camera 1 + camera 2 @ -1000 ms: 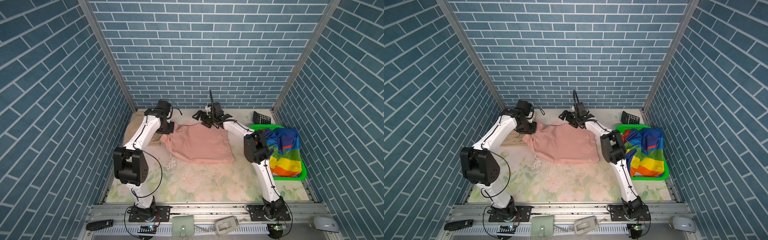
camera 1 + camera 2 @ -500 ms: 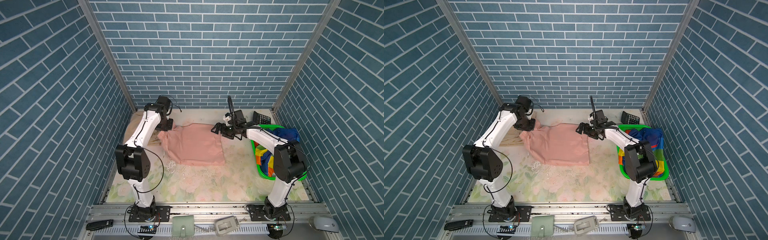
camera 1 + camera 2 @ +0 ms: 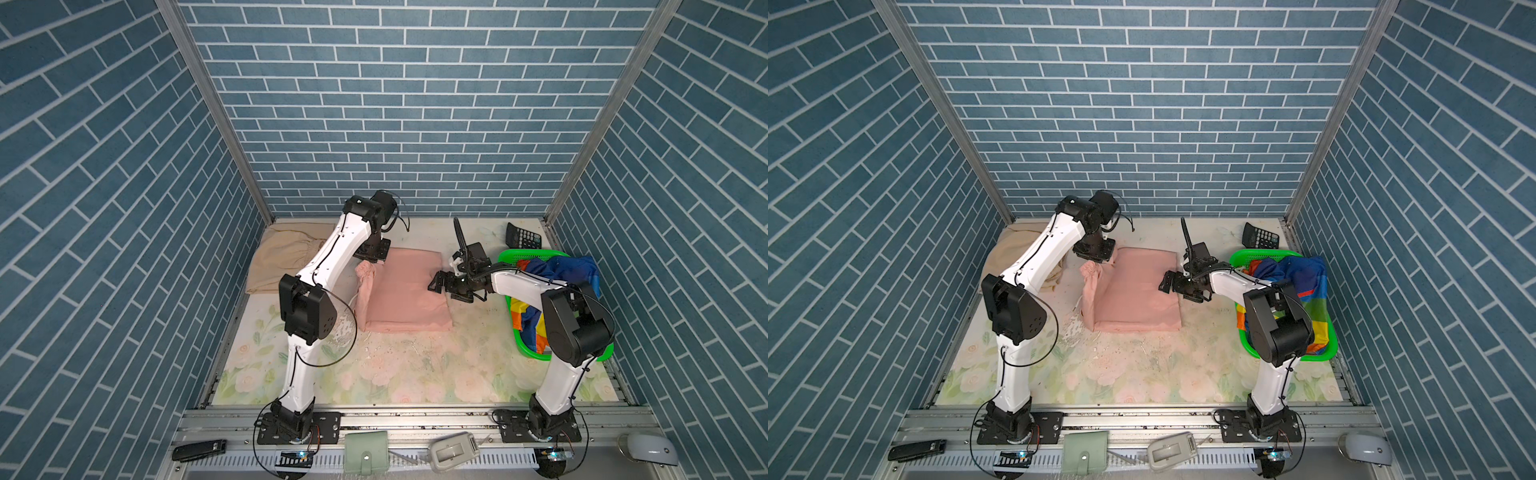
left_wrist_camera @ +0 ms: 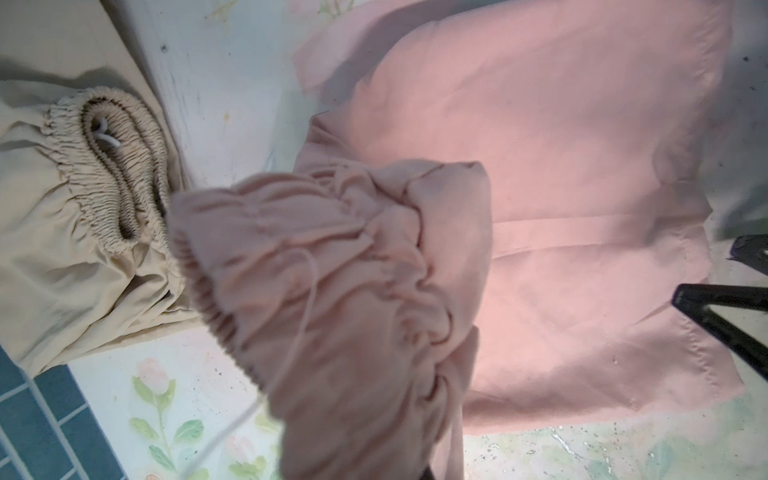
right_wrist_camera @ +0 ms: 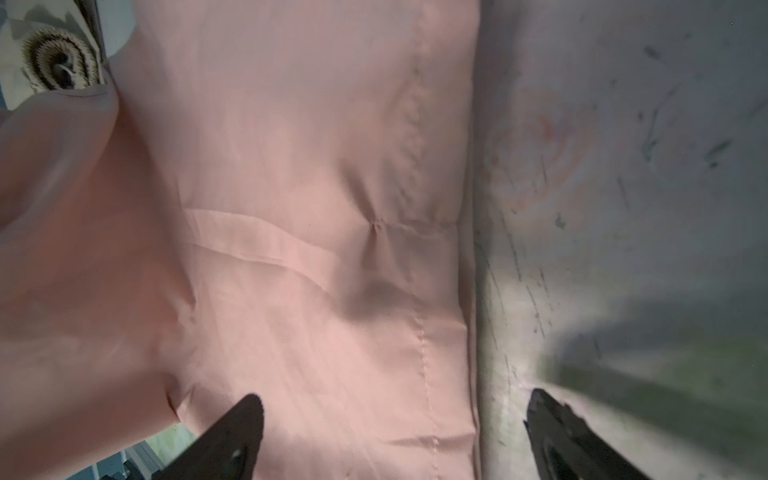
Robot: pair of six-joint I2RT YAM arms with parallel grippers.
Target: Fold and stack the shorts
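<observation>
The salmon pink shorts lie mid-table, partly folded. My left gripper is shut on their gathered waistband, which it holds lifted over their back left corner; the cloth hides its fingers. My right gripper hovers open over the pink shorts' right edge, one fingertip above the cloth and its mate above the bare table. The beige shorts lie at the back left. The rainbow-striped shorts sit bunched in the basket.
A green mesh basket stands at the right, under my right arm. A black calculator leans in the back right corner. Brick-pattern walls close three sides. Small items lie on the front rail.
My left gripper carried the pink waistband rightward, folding the left side inward. My right gripper left the back edge and swung forward to the shorts' right edge, still open.
</observation>
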